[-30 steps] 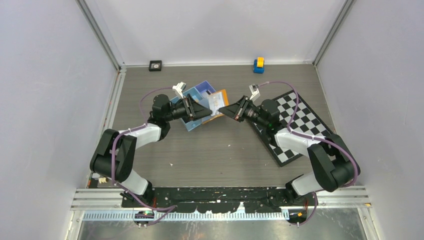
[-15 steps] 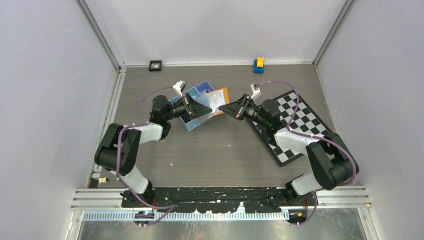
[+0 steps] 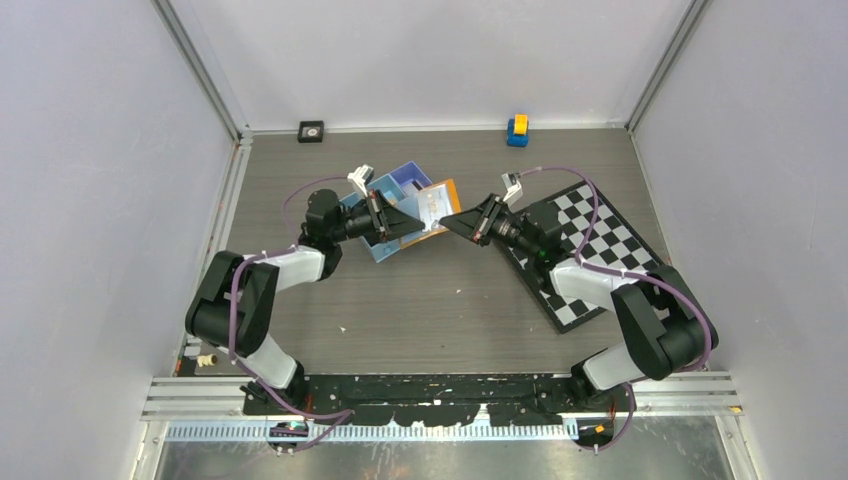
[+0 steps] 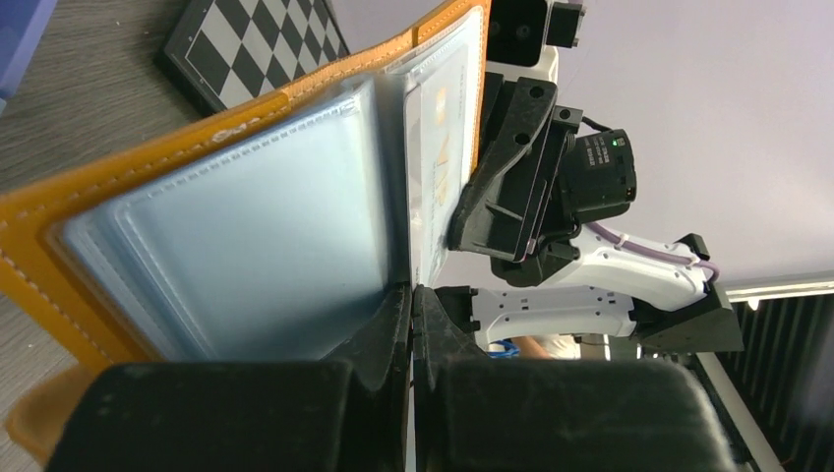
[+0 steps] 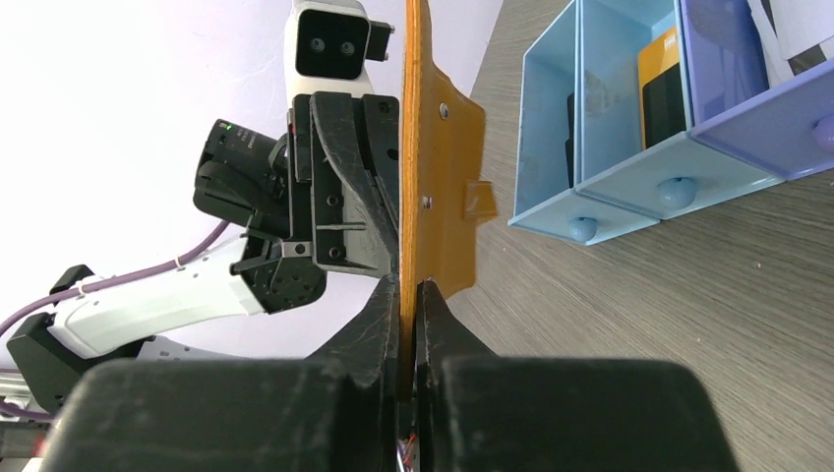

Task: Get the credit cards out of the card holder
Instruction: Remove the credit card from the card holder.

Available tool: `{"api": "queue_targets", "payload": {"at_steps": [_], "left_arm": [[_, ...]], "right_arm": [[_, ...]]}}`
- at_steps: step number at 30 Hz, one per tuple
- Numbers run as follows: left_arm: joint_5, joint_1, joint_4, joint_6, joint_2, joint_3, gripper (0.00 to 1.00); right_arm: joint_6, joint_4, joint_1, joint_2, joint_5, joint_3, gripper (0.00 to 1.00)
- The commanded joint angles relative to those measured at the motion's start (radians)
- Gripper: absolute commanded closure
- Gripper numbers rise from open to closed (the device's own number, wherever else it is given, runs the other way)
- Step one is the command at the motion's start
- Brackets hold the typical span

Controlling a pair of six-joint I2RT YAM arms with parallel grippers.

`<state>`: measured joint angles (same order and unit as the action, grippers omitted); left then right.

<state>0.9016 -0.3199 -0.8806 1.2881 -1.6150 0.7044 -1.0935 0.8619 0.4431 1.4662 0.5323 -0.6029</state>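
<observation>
Grey surface [image 3: 420, 300] below, card holder [image 3: 436, 200] held aloft: left gripper [image 4: 411, 295] pinches its inner leaf from 9 o'clock, right gripper [image 5: 411, 290] clamps its cover from 3; credit cards [image 4: 246, 236] sit sleeved between

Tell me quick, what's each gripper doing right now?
Left gripper: closed, pinching a clear inner sleeve of the card holder.
Right gripper: closed on the card holder's orange cover.
</observation>
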Motion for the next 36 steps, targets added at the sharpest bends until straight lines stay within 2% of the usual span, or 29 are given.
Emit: {"api": "queue_targets", "payload": {"at_steps": [1, 26, 27, 30, 33, 36], "left_arm": [[-0.012, 0.007, 0.102, -0.099, 0.068, 0.034, 1.0], [-0.009, 0.009, 0.096, -0.091, 0.057, 0.036, 1.0], [-0.007, 0.006, 0.089, -0.09, 0.056, 0.036, 0.97], [0.003, -0.008, 0.049, -0.074, 0.052, 0.039, 0.79], [0.002, -0.015, 0.042, -0.074, 0.052, 0.04, 0.68], [0.003, -0.016, 0.024, -0.065, 0.045, 0.038, 0.65]], "right_arm": [[-0.014, 0.076, -0.025, -0.05, -0.003, 0.007, 0.95], [-0.066, 0.144, -0.078, -0.049, -0.004, 0.043, 0.95], [-0.074, 0.164, -0.077, -0.042, 0.007, 0.041, 0.95], [-0.093, 0.204, -0.075, -0.012, 0.015, 0.04, 0.96], [-0.106, 0.232, -0.068, 0.008, 0.025, 0.036, 0.97], [-0.11, 0.246, -0.053, 0.016, 0.029, 0.03, 0.96]]}}
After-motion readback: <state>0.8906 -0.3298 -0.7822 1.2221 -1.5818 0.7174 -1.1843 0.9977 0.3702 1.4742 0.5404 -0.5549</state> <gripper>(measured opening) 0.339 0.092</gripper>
